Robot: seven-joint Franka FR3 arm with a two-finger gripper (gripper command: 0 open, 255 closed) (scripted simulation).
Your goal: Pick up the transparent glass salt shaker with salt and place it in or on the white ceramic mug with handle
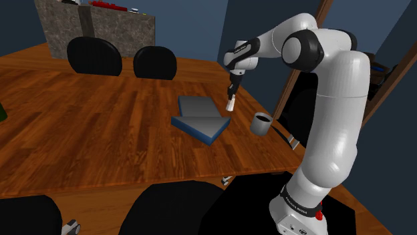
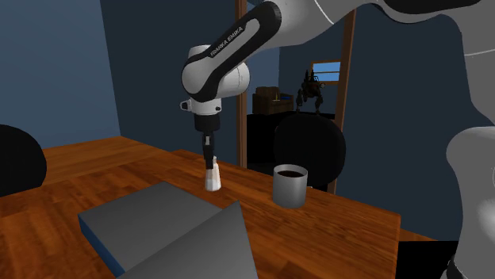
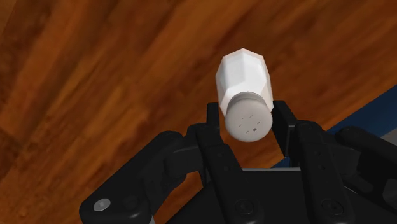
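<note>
A small white faceted salt shaker (image 3: 245, 79) with a grey perforated cap is clasped at the cap end between my two black fingers (image 3: 213, 121). My gripper (image 1: 231, 95) points down and holds the shaker (image 1: 230, 104) just above the wooden table. In the second exterior view the shaker (image 2: 212, 177) hangs about upright under the gripper (image 2: 209, 154), slightly above the tabletop. The mug (image 1: 261, 123) is grey with a dark inside, standing near the table's edge to the shoulder view's right of the shaker. In the second exterior view the mug (image 2: 289, 185) stands to the right of the shaker.
A blue-edged grey open book or folder (image 1: 200, 117) lies on the table (image 1: 87, 133) beside the shaker. Black chairs (image 1: 155, 62) stand at the far side and at the near edge. A stone-faced counter (image 1: 93, 27) rises behind.
</note>
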